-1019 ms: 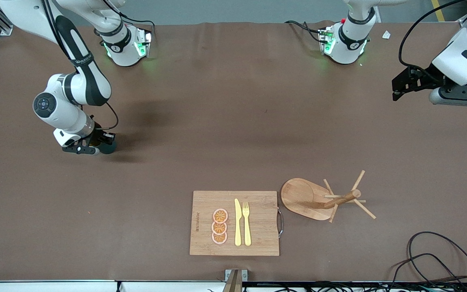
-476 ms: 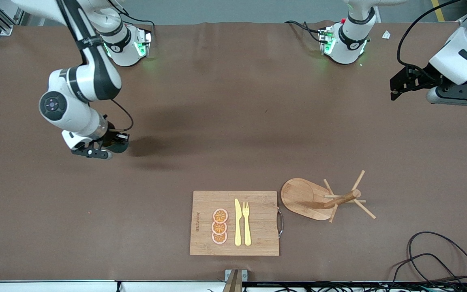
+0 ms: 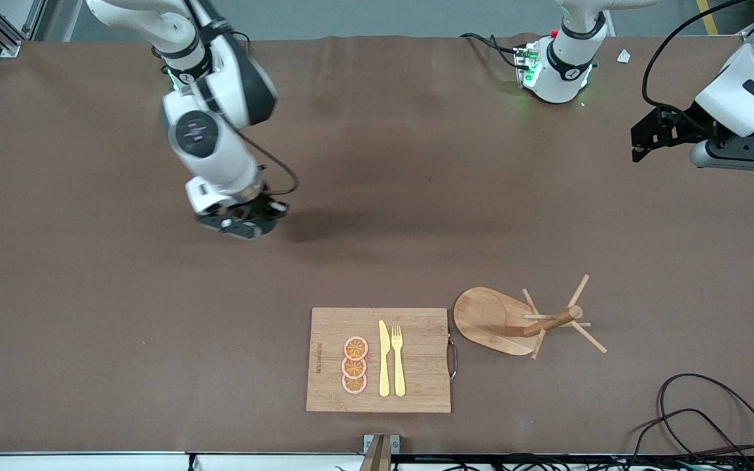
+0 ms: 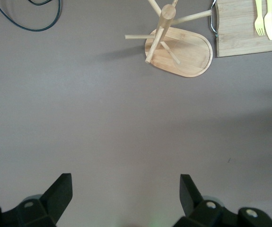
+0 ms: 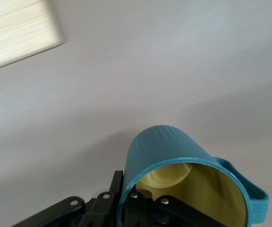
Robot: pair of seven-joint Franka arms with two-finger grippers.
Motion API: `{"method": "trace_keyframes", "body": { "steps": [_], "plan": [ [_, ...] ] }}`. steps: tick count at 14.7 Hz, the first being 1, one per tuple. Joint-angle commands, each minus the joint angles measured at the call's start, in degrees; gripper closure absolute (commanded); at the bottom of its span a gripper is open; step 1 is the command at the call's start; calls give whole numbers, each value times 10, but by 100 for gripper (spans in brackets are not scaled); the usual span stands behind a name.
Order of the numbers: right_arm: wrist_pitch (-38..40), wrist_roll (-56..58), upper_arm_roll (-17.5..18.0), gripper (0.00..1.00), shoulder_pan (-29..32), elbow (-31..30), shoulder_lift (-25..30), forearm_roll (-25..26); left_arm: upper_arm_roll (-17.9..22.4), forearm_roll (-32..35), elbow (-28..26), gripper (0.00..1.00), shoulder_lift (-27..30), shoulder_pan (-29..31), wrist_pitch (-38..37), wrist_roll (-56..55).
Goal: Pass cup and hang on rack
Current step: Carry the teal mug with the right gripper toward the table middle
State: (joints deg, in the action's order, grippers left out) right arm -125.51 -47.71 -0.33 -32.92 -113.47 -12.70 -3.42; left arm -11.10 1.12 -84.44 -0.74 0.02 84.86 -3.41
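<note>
Cup up in air over bare table, toward right arm's end. Pinched by its wall in right gripper, claw shut tight on it. Best way, prob.: carry slow & level to mid table, keep handle side free for other claw.

Next along: 1 cutting board w/ 3 orange slices, 1 knife, 1 fork. Just beside it, 1 rack, toward left arm's end. Last: left gripper, waiting up high, claw wide open, nothing in it. 1 cup, 2 arms.
</note>
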Motion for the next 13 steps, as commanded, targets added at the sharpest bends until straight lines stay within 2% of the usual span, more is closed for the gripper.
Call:
{"method": "trace_keyframes", "body": {
  "steps": [1, 4, 8, 13],
  "plan": [
    [8, -25, -7, 100, -62, 107, -85, 8, -1, -8, 3, 0, 3, 3, -4, -4],
    [7, -46, -6, 100, -108, 187, -151, 6, -1, -7, 4, 0, 2, 3, -5, -4],
    [7, -78, -6, 100, -162, 258, -218, 0, -1, -6, 3, 0, -6, 4, -3, -4],
    [7, -208, -5, 100, -187, 290, -260, -11, -1, -5, 3, 0, -9, 4, -3, -2]
  ]
}}
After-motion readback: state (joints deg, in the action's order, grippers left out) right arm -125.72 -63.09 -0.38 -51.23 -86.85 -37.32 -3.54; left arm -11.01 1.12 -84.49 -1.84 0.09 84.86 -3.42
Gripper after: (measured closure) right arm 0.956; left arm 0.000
